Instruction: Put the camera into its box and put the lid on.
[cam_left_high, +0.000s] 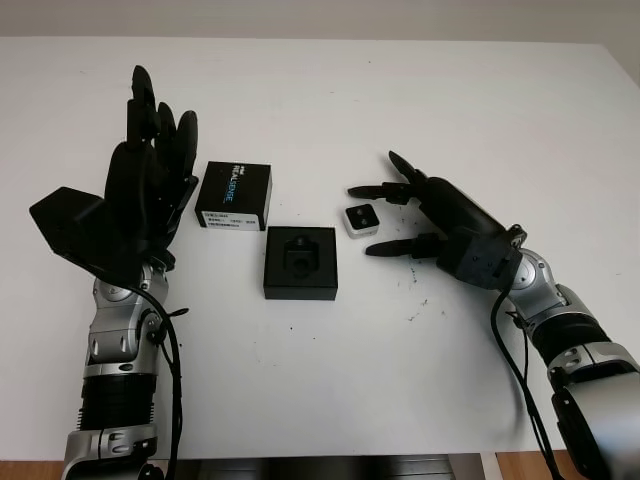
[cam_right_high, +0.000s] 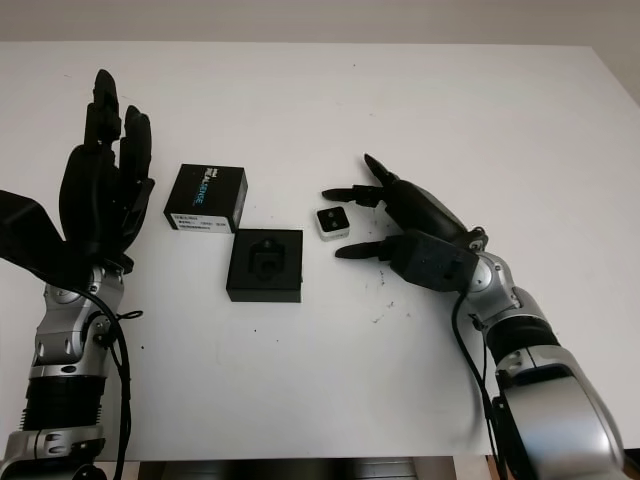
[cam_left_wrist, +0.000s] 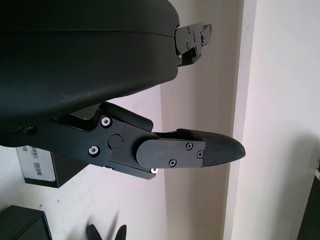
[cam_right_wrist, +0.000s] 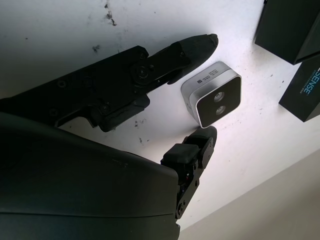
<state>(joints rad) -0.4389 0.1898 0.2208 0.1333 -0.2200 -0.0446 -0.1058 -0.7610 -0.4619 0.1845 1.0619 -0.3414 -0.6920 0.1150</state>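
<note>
Reaching my open right hand around the camera, which is lying between my fingertips on the counter; it is probably light, rigid and slick, so I am taking its metal sides.

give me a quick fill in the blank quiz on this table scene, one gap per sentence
1. The camera lies on the ____, not in the box.
2. The right hand has fingers on either side of the ____.
3. The lid lies beside the open ____, not on it.
4. The left hand, raised left of the lid, holds ____.

Missing words: table; camera; box; nothing
</note>
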